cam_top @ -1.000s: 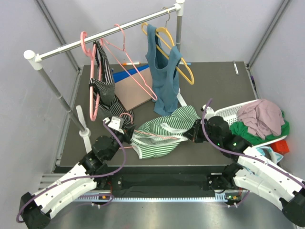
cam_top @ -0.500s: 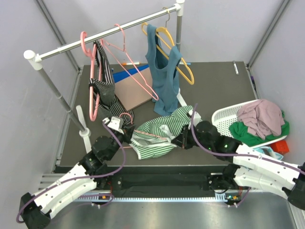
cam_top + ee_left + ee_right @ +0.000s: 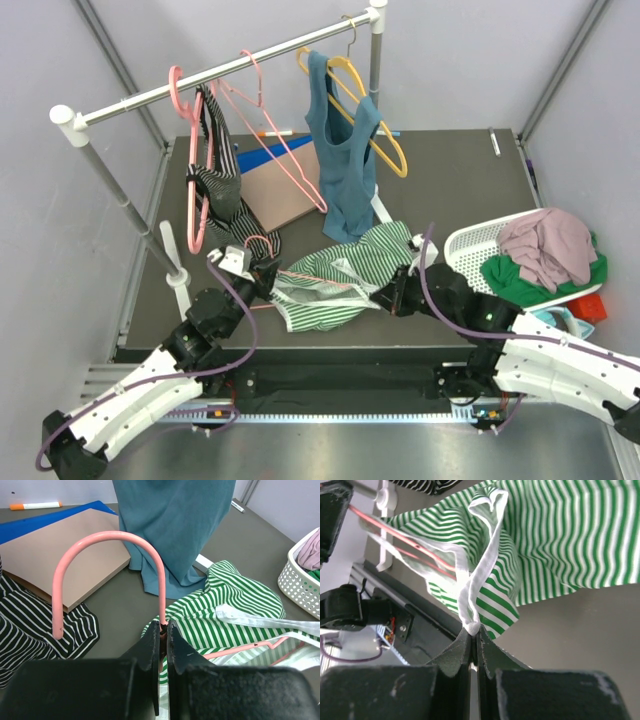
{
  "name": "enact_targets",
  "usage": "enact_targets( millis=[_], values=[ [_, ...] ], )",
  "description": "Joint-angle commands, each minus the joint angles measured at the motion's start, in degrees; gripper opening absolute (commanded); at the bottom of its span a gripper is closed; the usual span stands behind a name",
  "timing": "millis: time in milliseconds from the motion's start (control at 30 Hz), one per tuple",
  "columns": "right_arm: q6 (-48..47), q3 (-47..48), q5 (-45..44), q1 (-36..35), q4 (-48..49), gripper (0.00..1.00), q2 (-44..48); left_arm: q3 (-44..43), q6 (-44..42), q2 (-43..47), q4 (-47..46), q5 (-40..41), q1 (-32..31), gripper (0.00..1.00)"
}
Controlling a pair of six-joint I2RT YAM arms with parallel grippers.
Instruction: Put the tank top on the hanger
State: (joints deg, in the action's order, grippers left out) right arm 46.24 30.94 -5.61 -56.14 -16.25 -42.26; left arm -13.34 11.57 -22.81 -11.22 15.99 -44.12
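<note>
The green-and-white striped tank top (image 3: 345, 268) lies crumpled on the table between my two grippers. The thin pink hanger (image 3: 262, 242) sits partly inside it, with its hook sticking out on the left and one arm running under the fabric (image 3: 240, 651). My left gripper (image 3: 264, 276) is shut on the hanger's neck just below the hook (image 3: 162, 625). My right gripper (image 3: 387, 297) is shut on a loop of the top's white trim (image 3: 474, 629) and pulls it taut. The hanger's arms (image 3: 407, 544) show through the opening in the right wrist view.
A clothes rail (image 3: 230, 68) crosses the back. It carries a teal tank top (image 3: 345, 165) on a yellow hanger, a black-and-white striped garment (image 3: 220, 185) and spare pink hangers (image 3: 285, 150). A brown board (image 3: 285, 195) lies behind. A white basket (image 3: 480, 240) of clothes stands at the right.
My right gripper has moved left and nearer with the white trim, bunching the top's right side. My left gripper has shifted slightly while holding the hanger.
</note>
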Motion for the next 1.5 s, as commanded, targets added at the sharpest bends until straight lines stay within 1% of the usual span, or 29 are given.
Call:
enact_targets(
  millis=[0,400,567,733,800,900,933,1000,1033,1067,1167,1233,1333,1467],
  values=[
    [1.22,-0.35,-4.06,-0.90,-3.88,0.00,2.53,0.51,-0.50,0.57,-1.78,1.24,0.26,0.00],
    [1.13,-0.88,-1.86,-1.87,-2.30,0.00,-1.77,0.51,-0.59,1.19,-1.52,1.85,0.26,0.00],
    [1.75,-2.28,0.32,-2.48,1.21,0.00,-3.09,0.77,-0.59,1.63,-1.61,2.03,0.26,0.00],
    [1.84,-2.29,0.16,-2.84,2.89,0.01,-5.37,0.77,-0.59,2.06,-1.43,2.20,0.26,0.00],
    [2.01,-3.07,0.33,-2.92,3.85,0.04,-5.73,0.95,-0.50,2.42,-1.43,2.03,0.26,0.00],
    [2.10,-3.95,0.86,-3.01,7.02,0.17,-5.20,1.04,-0.41,2.33,-1.52,1.85,0.26,0.00],
    [2.10,-4.04,0.69,-3.10,8.33,0.24,-4.94,0.95,-0.41,2.24,-1.52,1.77,0.26,0.00],
    [1.84,-3.96,0.33,-3.19,9.22,0.31,-4.76,0.95,-0.41,2.24,-1.52,1.59,0.26,0.00],
    [1.66,-3.87,0.25,-3.19,9.57,0.39,-4.67,1.04,-0.41,2.24,-1.52,1.50,0.26,0.00],
    [1.40,-3.69,0.07,-3.19,9.48,0.43,-5.11,1.04,-0.41,2.33,-1.52,1.41,0.26,0.00],
    [0.70,-2.90,-0.46,-3.10,8.00,0.46,-5.81,1.13,-0.32,2.33,-1.61,1.15,0.26,0.00],
    [0.43,-2.03,-1.59,-3.19,5.37,0.51,-5.20,1.13,-0.32,2.33,-1.61,0.80,0.26,0.00],
    [-0.53,0.07,-4.49,-3.19,0.37,0.56,-1.78,1.13,-0.32,2.42,-1.61,0.71,0.26,0.00],
    [-1.85,2.90,-9.41,-3.19,-4.14,0.58,3.66,1.21,-0.32,2.33,-1.70,0.71,0.26,0.00]
  ],
)
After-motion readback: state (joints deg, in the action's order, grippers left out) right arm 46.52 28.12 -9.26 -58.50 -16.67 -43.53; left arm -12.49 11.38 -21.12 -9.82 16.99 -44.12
